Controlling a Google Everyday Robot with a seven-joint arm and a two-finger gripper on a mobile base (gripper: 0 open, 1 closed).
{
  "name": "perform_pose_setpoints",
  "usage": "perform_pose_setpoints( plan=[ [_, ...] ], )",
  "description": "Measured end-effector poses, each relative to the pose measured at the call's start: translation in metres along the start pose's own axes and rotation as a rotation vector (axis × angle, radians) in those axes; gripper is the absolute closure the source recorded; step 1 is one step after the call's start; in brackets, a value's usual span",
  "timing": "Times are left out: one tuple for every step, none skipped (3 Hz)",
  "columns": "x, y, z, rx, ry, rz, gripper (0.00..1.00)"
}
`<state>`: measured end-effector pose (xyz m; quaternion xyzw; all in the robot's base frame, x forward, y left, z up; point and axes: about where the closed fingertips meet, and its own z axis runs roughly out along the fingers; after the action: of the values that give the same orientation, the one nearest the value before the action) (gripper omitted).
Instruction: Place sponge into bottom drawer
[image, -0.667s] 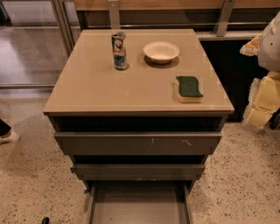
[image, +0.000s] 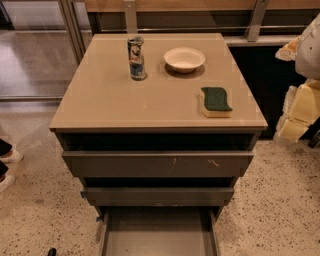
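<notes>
The sponge (image: 216, 101), dark green on top with pale yellow foam below, lies flat on the cabinet top (image: 125, 100) near its front right corner. The bottom drawer (image: 157, 235) is pulled out at the foot of the cabinet, and its flat grey floor shows with nothing on it. My gripper (image: 295, 52) is at the right edge of the camera view, beside the cabinet and to the right of the sponge, apart from it. It holds nothing that I can see.
A white bowl (image: 184, 59) and a drink can (image: 136, 57) stand at the back of the cabinet top. The scratched upper drawer front (image: 157, 164) and the middle drawer front (image: 157, 196) sit above the open drawer. Someone's shoes (image: 6, 165) are at the left edge.
</notes>
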<state>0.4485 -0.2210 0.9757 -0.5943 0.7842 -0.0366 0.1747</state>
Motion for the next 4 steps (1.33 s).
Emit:
perform_pose_setpoints(
  plan=[
    [0.003, -0.031, 0.012, 0.035, -0.047, 0.025, 0.00],
    [-0.001, -0.088, 0.040, 0.052, -0.136, 0.047, 0.00],
    [-0.029, -0.130, 0.074, 0.014, -0.234, 0.038, 0.00],
    [-0.049, -0.144, 0.098, -0.028, -0.293, 0.032, 0.00]
  ],
)
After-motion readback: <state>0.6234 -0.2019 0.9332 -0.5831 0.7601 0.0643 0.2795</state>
